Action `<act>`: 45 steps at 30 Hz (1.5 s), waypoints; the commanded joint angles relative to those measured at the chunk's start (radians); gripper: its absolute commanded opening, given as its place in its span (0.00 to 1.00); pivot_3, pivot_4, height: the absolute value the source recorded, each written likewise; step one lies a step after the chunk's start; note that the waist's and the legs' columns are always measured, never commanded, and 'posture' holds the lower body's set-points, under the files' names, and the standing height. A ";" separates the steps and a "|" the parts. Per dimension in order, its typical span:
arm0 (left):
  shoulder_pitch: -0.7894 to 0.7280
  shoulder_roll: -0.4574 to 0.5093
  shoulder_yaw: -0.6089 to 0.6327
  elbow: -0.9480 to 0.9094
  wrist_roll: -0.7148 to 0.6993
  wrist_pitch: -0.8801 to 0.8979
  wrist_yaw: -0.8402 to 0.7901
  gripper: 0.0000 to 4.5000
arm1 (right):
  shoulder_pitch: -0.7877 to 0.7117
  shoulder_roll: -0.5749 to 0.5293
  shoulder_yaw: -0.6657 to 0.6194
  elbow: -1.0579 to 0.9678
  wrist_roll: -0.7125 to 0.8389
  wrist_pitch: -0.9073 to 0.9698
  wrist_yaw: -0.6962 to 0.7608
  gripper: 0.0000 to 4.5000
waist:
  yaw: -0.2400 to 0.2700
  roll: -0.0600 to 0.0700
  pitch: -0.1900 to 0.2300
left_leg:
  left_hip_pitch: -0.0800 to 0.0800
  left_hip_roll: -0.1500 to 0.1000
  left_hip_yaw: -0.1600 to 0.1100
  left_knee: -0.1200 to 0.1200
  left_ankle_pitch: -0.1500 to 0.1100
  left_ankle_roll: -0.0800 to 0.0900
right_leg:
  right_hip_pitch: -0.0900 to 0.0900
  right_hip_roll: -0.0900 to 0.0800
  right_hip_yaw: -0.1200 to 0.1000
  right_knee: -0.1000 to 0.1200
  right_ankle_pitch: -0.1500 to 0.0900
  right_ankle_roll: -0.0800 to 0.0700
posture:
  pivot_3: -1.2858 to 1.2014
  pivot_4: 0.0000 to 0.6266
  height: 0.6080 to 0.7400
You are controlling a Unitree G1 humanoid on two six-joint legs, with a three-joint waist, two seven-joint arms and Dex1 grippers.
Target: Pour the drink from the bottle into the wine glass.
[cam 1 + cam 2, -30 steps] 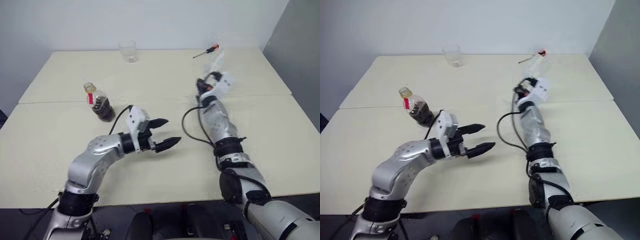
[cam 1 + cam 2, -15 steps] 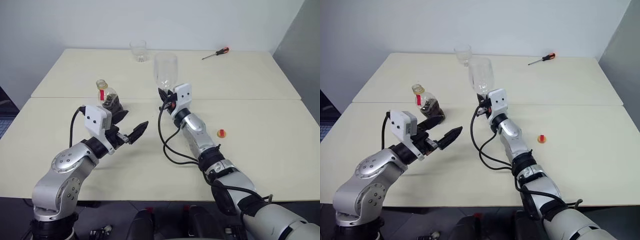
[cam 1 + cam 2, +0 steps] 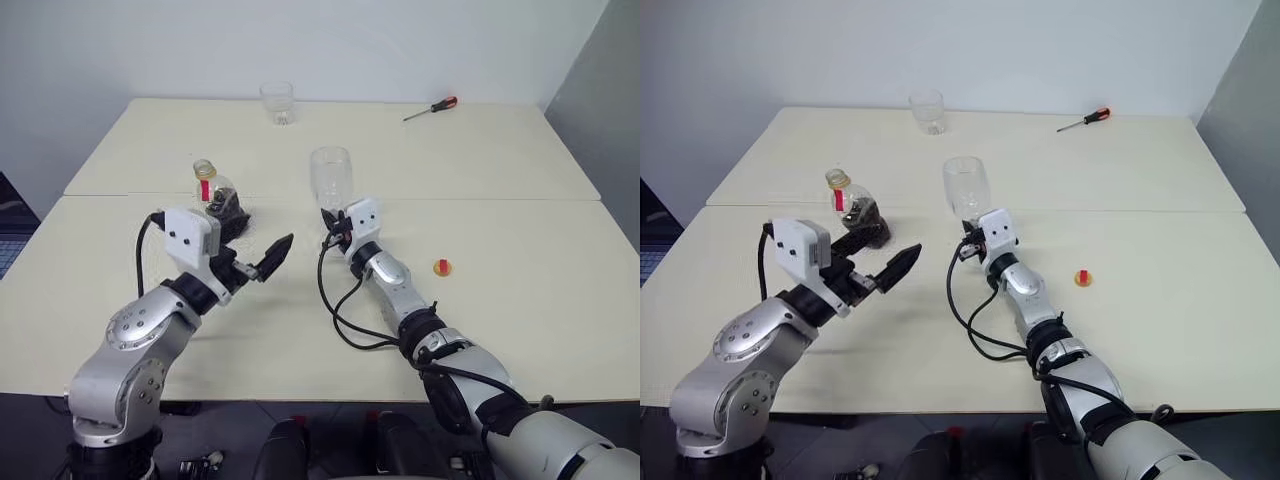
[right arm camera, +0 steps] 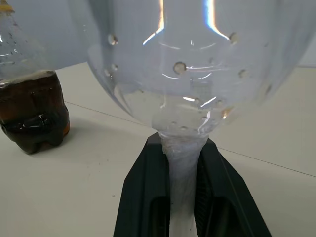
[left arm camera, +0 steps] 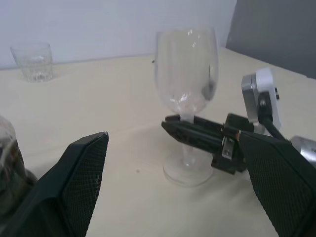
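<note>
1. I am looking down on two cream tables pushed together against a pale wall.
2. My right gripper is pinched on the thin stem of the clear, round-bowled wine glass, which stands upright and empty near the table seam, its round foot on or just above the surface; I cannot tell which.
3. My left gripper has its black fingers spread wide and grips nothing.
4. The small clear plastic bottle, bulbous with a red label band, stands upright just beyond and left of the left gripper, with its long axis vertical. The dark brown drink fills its lower body.
5. I judge the left arm plainly nearer the bottle; it should swing left and forward to close round the body.
6. Count: one bottle, one wine glass, one short clear tumbler far back, one red-handled screwdriver, and one small red and yellow cap lying to the right of my right arm.
</note>
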 commanded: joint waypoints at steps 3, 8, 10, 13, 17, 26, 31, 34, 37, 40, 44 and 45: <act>-0.017 0.014 -0.004 0.011 0.008 -0.031 -0.023 1.00 | 0.036 0.037 -0.010 0.017 -0.009 0.033 -0.001 0.22 | 0.000 0.000 0.000 | 0.001 0.000 0.000 0.000 0.000 0.000 | 0.001 0.001 0.000 0.000 0.000 0.000 | 0.52 0.24 1.00; -0.033 0.018 -0.013 0.029 0.008 -0.036 -0.035 1.00 | 0.038 0.020 -0.019 -0.011 -0.005 0.039 -0.004 0.58 | 0.000 0.000 0.000 | -0.001 0.000 0.000 0.000 0.000 0.000 | -0.001 0.001 0.000 0.000 0.000 0.000 | 0.52 0.24 1.00; -0.035 0.017 -0.019 0.033 0.008 -0.037 -0.039 1.00 | 0.049 0.012 -0.020 -0.030 -0.004 0.040 0.008 0.58 | 0.000 0.000 0.000 | -0.001 0.000 0.000 0.000 0.000 0.000 | -0.001 0.001 0.000 0.000 0.000 0.000 | 0.52 0.24 1.00; -0.035 0.016 -0.024 0.035 0.009 -0.040 -0.043 1.00 | 0.076 -0.002 -0.018 -0.076 -0.003 0.047 0.030 0.58 | 0.000 0.000 0.000 | -0.001 0.000 0.000 0.000 0.000 0.000 | -0.001 0.001 0.000 0.000 0.000 0.000 | 0.52 0.24 1.00; -0.043 0.015 -0.029 0.050 0.014 -0.046 -0.046 1.00 | 0.122 -0.020 -0.008 -0.175 -0.001 0.080 0.067 0.58 | 0.000 0.000 0.000 | -0.001 0.000 0.000 0.000 0.000 0.000 | -0.001 0.001 0.000 0.000 0.000 0.000 | 0.52 0.24 1.00; -0.034 0.024 -0.017 0.065 0.026 -0.054 -0.047 1.00 | 0.335 -0.126 0.024 -0.678 0.035 0.332 0.178 0.58 | 0.006 0.000 0.000 | -0.001 0.001 -0.001 0.000 0.000 0.000 | -0.001 0.001 0.000 -0.001 0.000 0.000 | 0.52 0.24 1.00; -0.034 0.019 -0.001 0.081 0.034 -0.055 -0.021 1.00 | 0.503 -0.262 0.045 -1.031 0.069 0.543 0.258 0.58 | 0.007 0.000 0.000 | -0.002 0.001 -0.001 0.000 0.000 0.000 | -0.001 0.001 0.000 -0.001 0.000 0.000 | 0.52 0.24 1.00; -0.033 0.010 0.005 0.098 0.055 -0.063 0.005 1.00 | 0.596 -0.340 0.053 -1.201 0.093 0.638 0.301 0.58 | 0.007 -0.001 0.000 | -0.002 0.000 -0.001 0.000 0.000 0.000 | -0.001 0.001 0.000 -0.002 0.000 0.000 | 0.52 0.24 1.00; -0.041 -0.007 0.010 0.117 0.069 -0.074 0.034 1.00 | 0.656 -0.400 0.047 -1.323 0.127 0.717 0.328 0.58 | 0.005 -0.001 0.000 | -0.001 -0.001 -0.001 -0.001 0.000 0.000 | -0.001 0.002 0.000 -0.002 0.000 0.001 | 0.52 0.24 1.00; -0.047 -0.020 0.006 0.121 0.084 -0.080 0.053 1.00 | 0.683 -0.436 0.038 -1.400 0.157 0.775 0.340 0.58 | 0.005 -0.001 0.000 | -0.001 -0.001 -0.001 0.000 0.000 0.000 | -0.001 0.003 0.000 -0.002 0.000 0.001 | 0.52 0.24 1.00; -0.049 -0.018 0.036 0.143 0.120 -0.088 0.100 1.00 | 0.707 -0.497 0.018 -1.503 0.210 0.814 0.382 0.58 | 0.007 -0.001 0.001 | -0.001 -0.001 -0.001 0.000 0.000 0.000 | -0.001 0.003 0.000 -0.002 0.000 0.001 | 0.52 0.24 1.00; -0.048 -0.013 0.044 0.152 0.139 -0.099 0.112 1.00 | 0.714 -0.516 0.014 -1.528 0.222 0.814 0.398 0.58 | 0.007 -0.002 0.001 | -0.001 -0.002 -0.001 0.000 0.000 0.000 | -0.001 0.003 0.000 -0.002 -0.001 0.001 | 0.52 0.24 1.00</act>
